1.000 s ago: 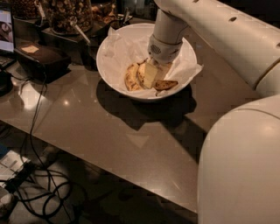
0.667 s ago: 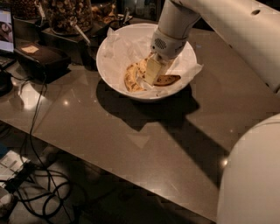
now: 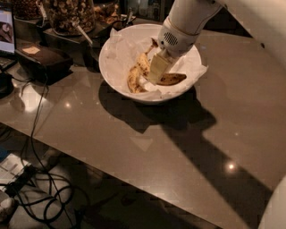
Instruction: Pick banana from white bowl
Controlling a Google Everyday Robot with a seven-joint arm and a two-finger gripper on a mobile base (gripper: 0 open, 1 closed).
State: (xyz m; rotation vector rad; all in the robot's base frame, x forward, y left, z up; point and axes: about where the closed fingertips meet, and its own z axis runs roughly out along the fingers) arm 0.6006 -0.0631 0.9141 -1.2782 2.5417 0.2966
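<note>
Nearest, at the lower left, black cables (image 3: 40, 197) tangle on a dim floor below the edge of a glossy grey-brown table (image 3: 147, 152). A curved slice of the robot's white body (image 3: 276, 210) fills the lower right corner. A broad dark shadow runs across the tabletop from that corner up to the bowl.

Further back, toward the far side of the table, sits the white bowl (image 3: 134, 96), wide and deep, lined with crumpled white paper (image 3: 196, 71) that spills over its right rim. Inside lie spotted, overripe bananas: a yellow banana (image 3: 133, 79) curving along the left of the bottom, and a browner one (image 3: 173, 79) to the right.

The white arm (image 3: 192, 18) enters from the upper right and slopes down and to the left, with its thick wrist hanging over the middle of the bowl. The gripper (image 3: 157, 71) points down into the bowl, and its pale tip is among the bananas, between the yellow one and the brown one. How far open it is, and whether it has hold of a banana, cannot be told.

Behind the bowl to the left are a black box (image 3: 42, 60) and glass jars of nuts (image 3: 71, 13).
</note>
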